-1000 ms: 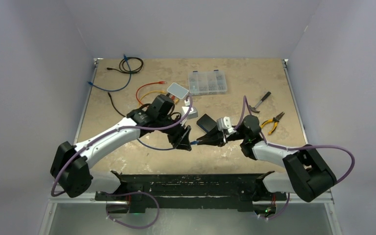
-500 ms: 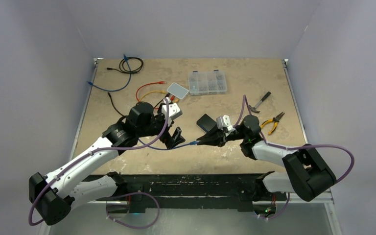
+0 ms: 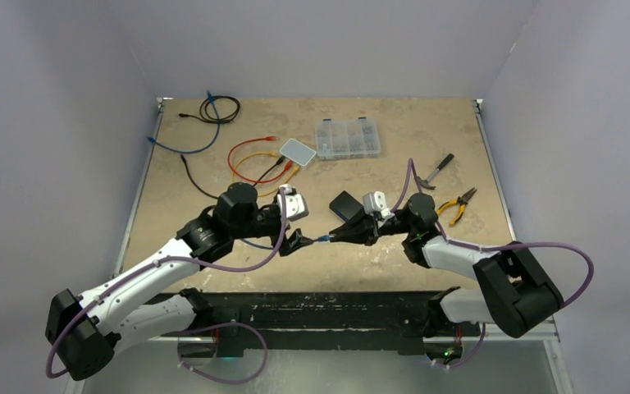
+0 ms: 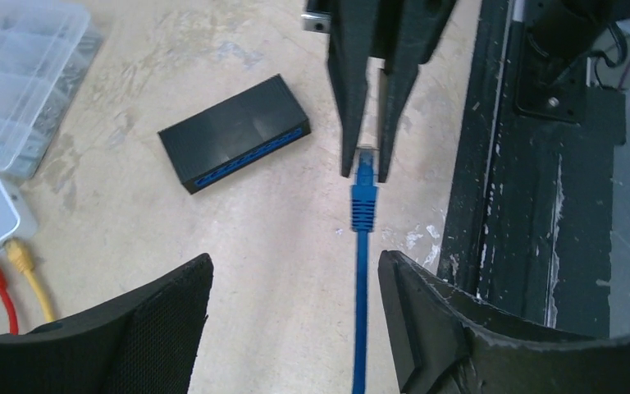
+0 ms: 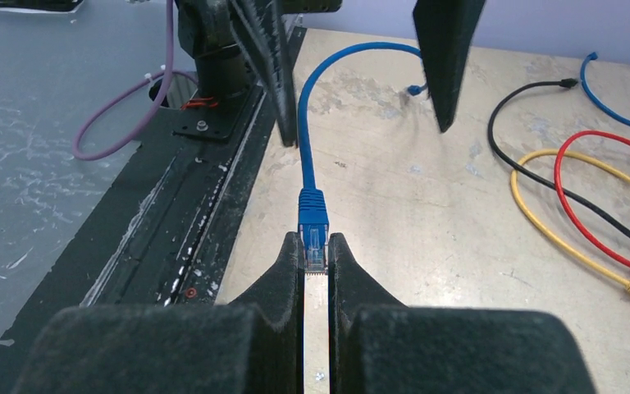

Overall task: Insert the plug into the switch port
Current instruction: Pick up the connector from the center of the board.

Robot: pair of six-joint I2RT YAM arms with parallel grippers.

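Note:
The plug, a clear connector with a blue boot on a blue cable, is pinched at the tips of my right gripper, which is shut on it well above the table. In the top view the cable runs left from the right gripper. My left gripper stands open; the cable runs between its fingers, nearer the right one, without touching. The switch is a black box with a row of blue ports, lying flat behind the right gripper, and it also shows from above as the switch.
A white box with red, yellow and black cables lies at the back left. A clear organiser case sits to the right of it. Pliers and another tool lie at the right. The black front rail borders the table.
The left gripper has opened off the blue cable and drawn back to the left, rising slightly. The right gripper has kept still with the plug.

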